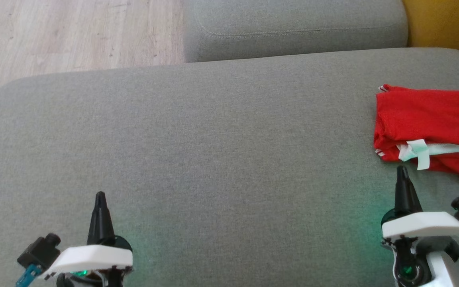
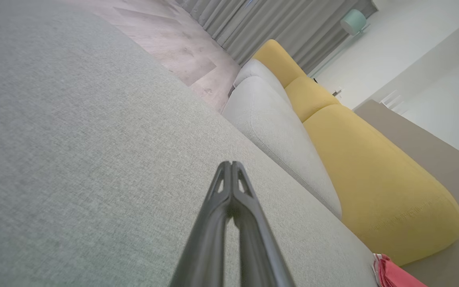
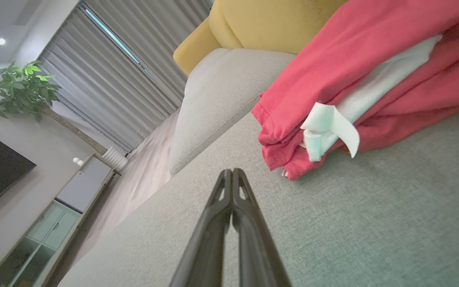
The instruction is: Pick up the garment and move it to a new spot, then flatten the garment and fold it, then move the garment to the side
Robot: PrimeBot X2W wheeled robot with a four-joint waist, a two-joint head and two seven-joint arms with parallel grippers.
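The red garment (image 1: 428,115) lies in loose folded layers at the far right end of the grey seat (image 1: 213,139), with a white strip (image 1: 420,153) poking out of its near edge. The right gripper (image 1: 402,170) points at that edge, just short of the strip, its fingers pressed together with nothing between them. The left gripper (image 1: 100,195) is well apart from the garment, over bare seat on the left, also closed tight and empty. Behind the seat are a grey cushion (image 1: 293,28), a yellow cushion (image 1: 444,24) and wood floor (image 1: 74,32).
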